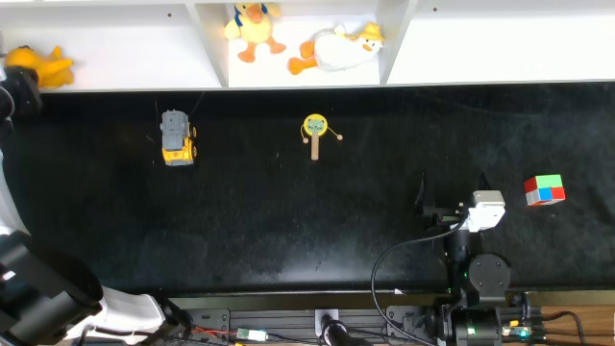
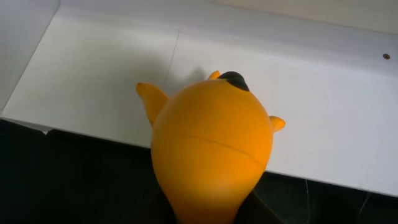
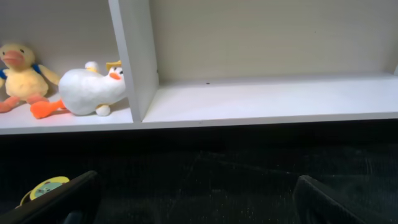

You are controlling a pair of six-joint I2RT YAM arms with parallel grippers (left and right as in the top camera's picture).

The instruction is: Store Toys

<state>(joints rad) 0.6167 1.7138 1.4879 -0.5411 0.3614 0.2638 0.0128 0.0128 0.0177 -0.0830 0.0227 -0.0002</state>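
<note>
Top view: a white shelf (image 1: pixel 480 58) stands along the far edge of the black worktop (image 1: pixel 288 221). Its middle compartment holds a yellow duck (image 1: pixel 255 27) and a white plush bird (image 1: pixel 336 48).

Left wrist view: the left gripper (image 1: pixel 23 88) is closed on an orange plush toy (image 2: pixel 211 149). The toy's body runs down between the fingers, and its head is over the floor of the left compartment, at the far left corner of the worktop. Whether the toy already rests on the shelf floor cannot be told.

Right wrist view: the right gripper (image 3: pixel 198 180) has its jaws spread wide and holds nothing. It sits low over the worktop near the right edge and faces the right compartment.

A toy truck (image 1: pixel 177 137) lies loose toward the far left. A small rattle drum (image 1: pixel 315 130) lies near the middle of the far edge, and a coloured cube (image 1: pixel 544 190) lies by the right edge.

The step in hand appears to be placing the orange toy. The next move calls for setting it fully inside the compartment, then opening the fingers and backing out without dragging it. Three toys would then remain.
</note>
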